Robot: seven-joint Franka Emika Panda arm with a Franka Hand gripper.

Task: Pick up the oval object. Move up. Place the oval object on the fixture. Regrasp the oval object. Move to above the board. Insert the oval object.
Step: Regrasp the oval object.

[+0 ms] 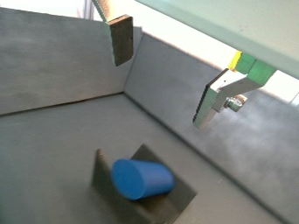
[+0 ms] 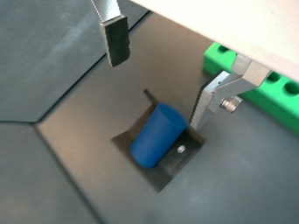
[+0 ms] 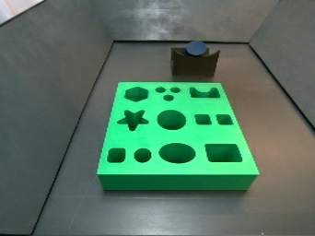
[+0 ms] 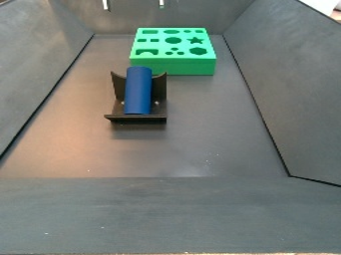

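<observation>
The blue oval object lies on its side in the notch of the dark fixture, free of any grip; both side views show it there. The gripper hangs open above it, with nothing between its silver fingers. In both wrist views the oval object sits well below the fingertips, and the gripper is apart from it. Only the fingertips show at the edge of a side view. The green board with its shaped holes lies flat on the floor beside the fixture.
Grey sloped walls enclose the dark floor on all sides. The board's edge shows close to one finger in a wrist view. Open floor stretches in front of the fixture.
</observation>
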